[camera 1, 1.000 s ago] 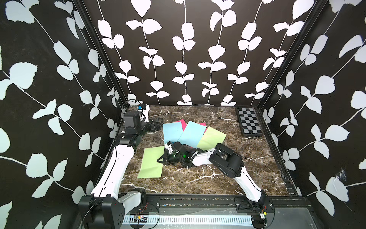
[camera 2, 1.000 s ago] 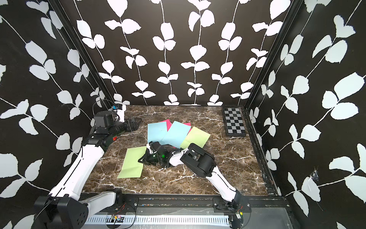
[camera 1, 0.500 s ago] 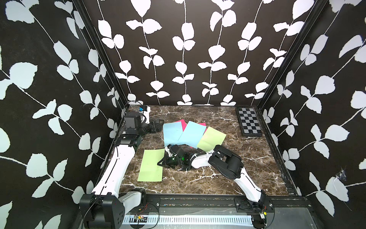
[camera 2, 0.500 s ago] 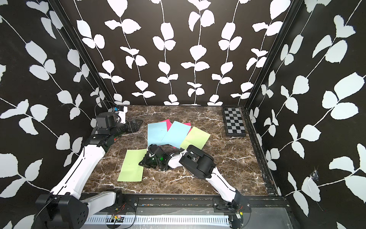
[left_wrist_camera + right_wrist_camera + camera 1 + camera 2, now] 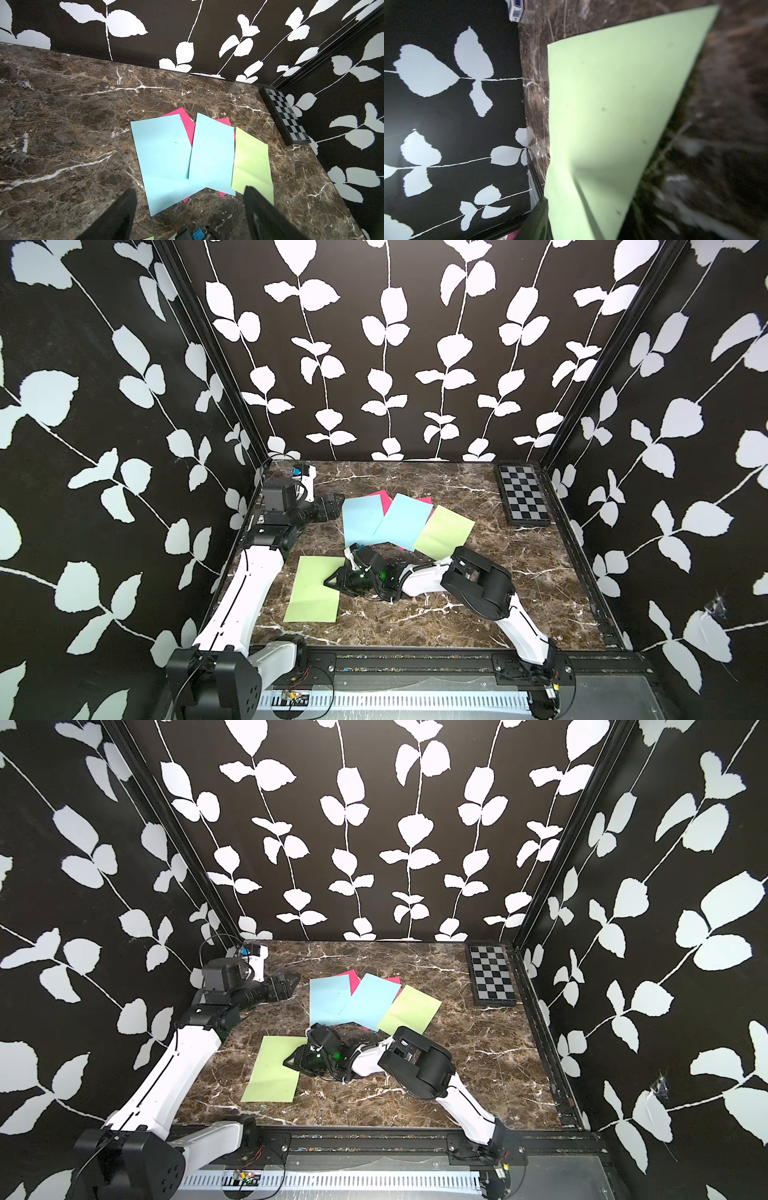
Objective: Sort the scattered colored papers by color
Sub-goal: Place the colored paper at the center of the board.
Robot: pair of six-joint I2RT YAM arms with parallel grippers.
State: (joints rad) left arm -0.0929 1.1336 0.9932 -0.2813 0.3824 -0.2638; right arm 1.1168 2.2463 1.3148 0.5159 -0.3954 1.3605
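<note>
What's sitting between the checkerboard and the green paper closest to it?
Nothing. Between the checkerboard and that green paper there is only bare marble tabletop, as a top view shows.

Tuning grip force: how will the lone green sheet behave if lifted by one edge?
Likely floppy: the lone green sheet buckles into a ridge by the right gripper. Probably very light, being so thin. Mostly flat on the table, it may slide when pushed.

I count two light green papers (image 5: pixel 312 591), two light blue papers (image 5: pixel 362 518), pink paper (image 5: pixel 187 122) peeking out in patches too few to number, one checkerboard (image 5: pixel 523 499) and one small white box (image 5: pixel 516 10).
</note>
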